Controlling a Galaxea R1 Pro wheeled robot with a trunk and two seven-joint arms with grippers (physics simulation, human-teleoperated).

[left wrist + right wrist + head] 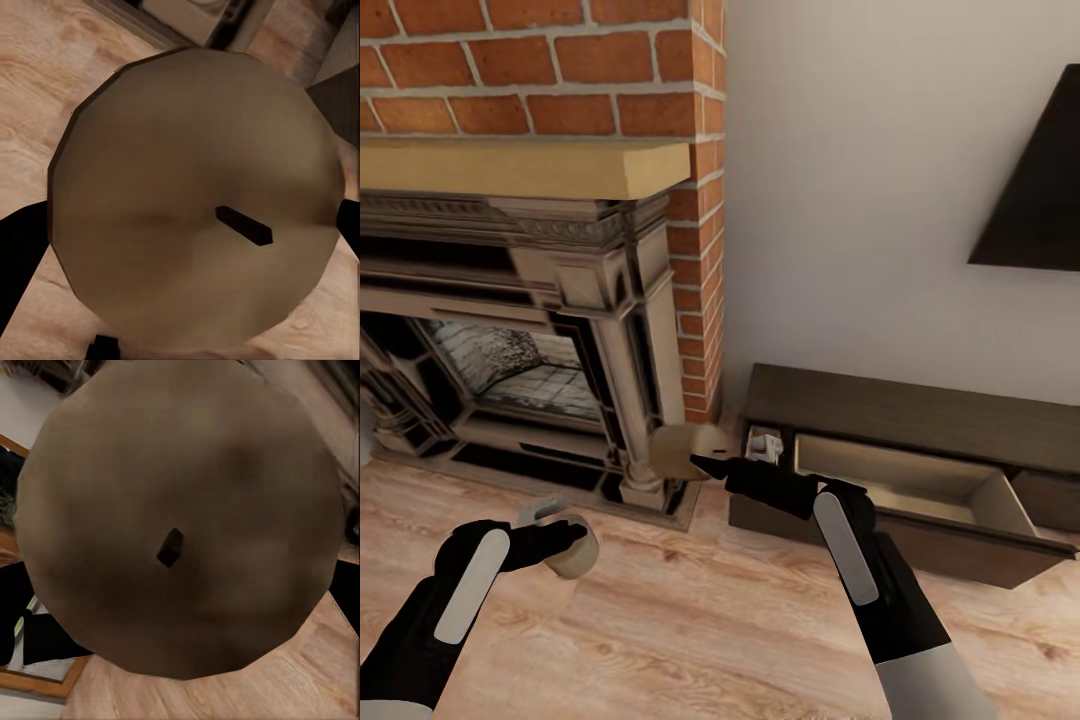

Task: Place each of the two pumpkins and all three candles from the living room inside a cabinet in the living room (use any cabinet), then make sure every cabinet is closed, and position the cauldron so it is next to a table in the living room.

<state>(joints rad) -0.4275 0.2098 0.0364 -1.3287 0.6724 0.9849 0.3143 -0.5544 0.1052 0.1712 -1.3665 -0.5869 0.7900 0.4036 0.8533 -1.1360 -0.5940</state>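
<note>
Each gripper clamps 1 stubby beige wax candle: left gripper (560,541) holds one (573,549) over the wood floor, right gripper (705,464) holds another (685,449) near the dark-brown cabinet's open drawer (920,487). Likely light, rigid, slick; side grip suits.

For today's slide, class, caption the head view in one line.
Both grippers hold a candle, left and right, before the cabinet's open drawer.

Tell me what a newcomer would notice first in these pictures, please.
Each gripper holds a candle: the left gripper grips one candle above the wooden floor, and the right gripper holds another candle near the fireplace. To the right, the dark cabinet has one drawer pulled open.
</note>
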